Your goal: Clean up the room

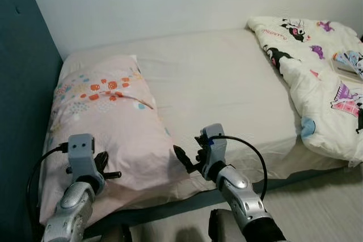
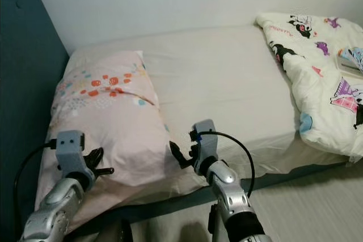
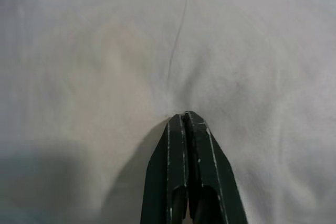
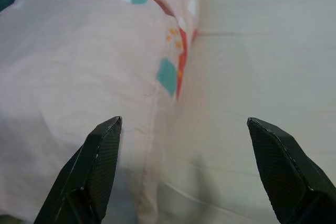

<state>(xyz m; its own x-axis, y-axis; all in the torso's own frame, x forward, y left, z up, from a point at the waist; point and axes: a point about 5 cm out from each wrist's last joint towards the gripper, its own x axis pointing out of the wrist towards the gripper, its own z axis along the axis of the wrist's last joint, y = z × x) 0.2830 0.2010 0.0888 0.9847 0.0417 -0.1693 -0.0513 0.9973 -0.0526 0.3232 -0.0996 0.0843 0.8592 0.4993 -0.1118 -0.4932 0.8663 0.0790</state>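
Note:
A pink pillow point(image 1: 108, 123) with orange and teal prints lies at the left end of the bed point(image 1: 221, 83), its near edge at the mattress front. My left gripper point(image 1: 108, 168) rests on the pillow's near left part. In the left wrist view its fingers point(image 3: 186, 129) are shut, pinching a pucker of the pale pink fabric point(image 3: 173, 77). My right gripper point(image 1: 184, 160) stands open at the pillow's near right corner. In the right wrist view the pillow's seamed edge point(image 4: 157, 103) runs between the two spread fingertips point(image 4: 107, 135).
A white duvet point(image 1: 317, 72) with cartoon prints is bunched at the bed's right end. A dark blue wall point(image 1: 22, 111) runs along the left. A white wall stands behind the bed. Pale floor point(image 1: 323, 208) shows at the lower right.

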